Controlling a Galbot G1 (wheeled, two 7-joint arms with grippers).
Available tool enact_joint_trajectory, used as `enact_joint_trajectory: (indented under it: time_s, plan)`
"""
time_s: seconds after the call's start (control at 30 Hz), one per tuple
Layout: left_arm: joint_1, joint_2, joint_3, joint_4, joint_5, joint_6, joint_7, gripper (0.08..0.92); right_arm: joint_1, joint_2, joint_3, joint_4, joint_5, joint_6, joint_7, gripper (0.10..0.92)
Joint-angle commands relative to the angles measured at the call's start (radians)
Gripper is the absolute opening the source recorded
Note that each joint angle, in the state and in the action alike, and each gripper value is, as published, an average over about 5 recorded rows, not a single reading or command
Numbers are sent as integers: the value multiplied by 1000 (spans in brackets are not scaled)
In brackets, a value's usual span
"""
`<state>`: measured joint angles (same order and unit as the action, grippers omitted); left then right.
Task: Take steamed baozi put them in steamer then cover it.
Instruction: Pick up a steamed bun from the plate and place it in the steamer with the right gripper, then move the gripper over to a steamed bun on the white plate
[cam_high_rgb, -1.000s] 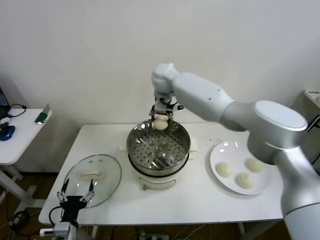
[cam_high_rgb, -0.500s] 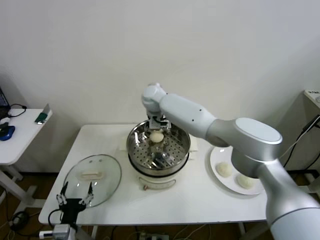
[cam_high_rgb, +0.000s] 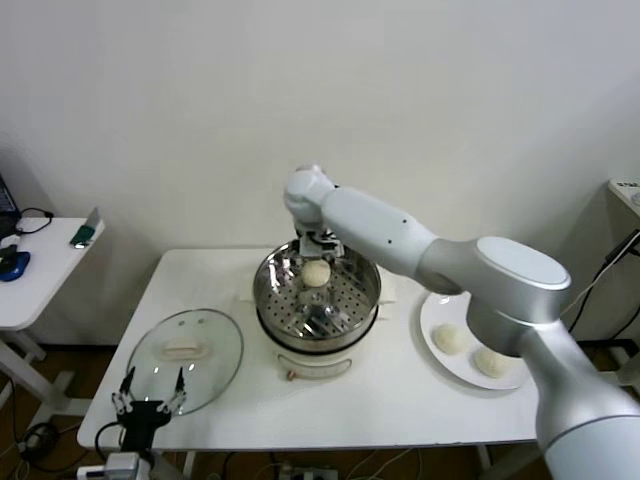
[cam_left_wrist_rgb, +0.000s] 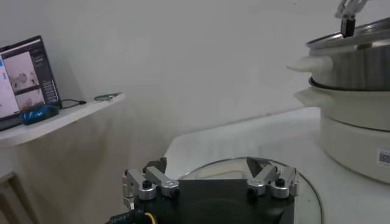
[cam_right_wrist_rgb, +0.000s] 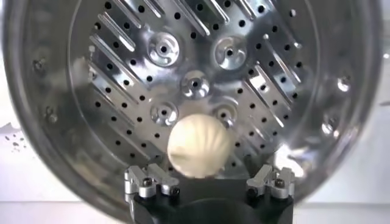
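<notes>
A white table (cam_high_rgb: 400, 400) carries the steamer (cam_high_rgb: 317, 296), the glass cover (cam_high_rgb: 186, 357) lying flat off to the robot's left, and a white plate (cam_high_rgb: 440, 313) to its right where two more buns (cam_high_rgb: 448, 338) show, any others being hidden behind the arm. The right gripper (cam_high_rgb: 318, 247) hangs over the steamer's far rim with its fingers spread apart and nothing between them, and one bun (cam_right_wrist_rgb: 198, 146) sits on the perforated floor just below. The left gripper (cam_left_wrist_rgb: 210, 184) waits low at the table's near edge by the cover, fingers apart and empty.

We can't read any txt: small white label sticker (cam_left_wrist_rgb: 384, 157) on cream-white electric pot base (cam_left_wrist_rgb: 356, 143) is too tiny; laptop screen (cam_left_wrist_rgb: 23, 72) content illegible too.
</notes>
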<state>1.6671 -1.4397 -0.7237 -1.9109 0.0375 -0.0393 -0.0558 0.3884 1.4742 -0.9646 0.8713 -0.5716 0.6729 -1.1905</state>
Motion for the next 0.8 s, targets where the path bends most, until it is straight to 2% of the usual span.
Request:
enact_joint_trajectory:
  time_s: [0.03, 0.23, 0.43, 0.6, 0.8]
  plan:
    - [1, -1, 0, -7, 1, 1, 0, 823, 100, -99, -38, 95, 206, -65, -32, 823]
    - [8, -1, 4, -24, 1, 2, -2, 823, 301, -338, -259, 199, 648, -302, -1, 823]
    - [16, -3, 8, -39, 2, 2, -2, 823, 365, -543, -445, 252, 939, -598, 102, 823]
    - [28, -1, 4, -47, 2, 1, -3, 823, 274, -685, -471, 304, 988, -771, 126, 823]
    - [36, -4, 3, -49, 9, 2, -4, 823, 16, -790, -305, 287, 875, -818, 85, 823]
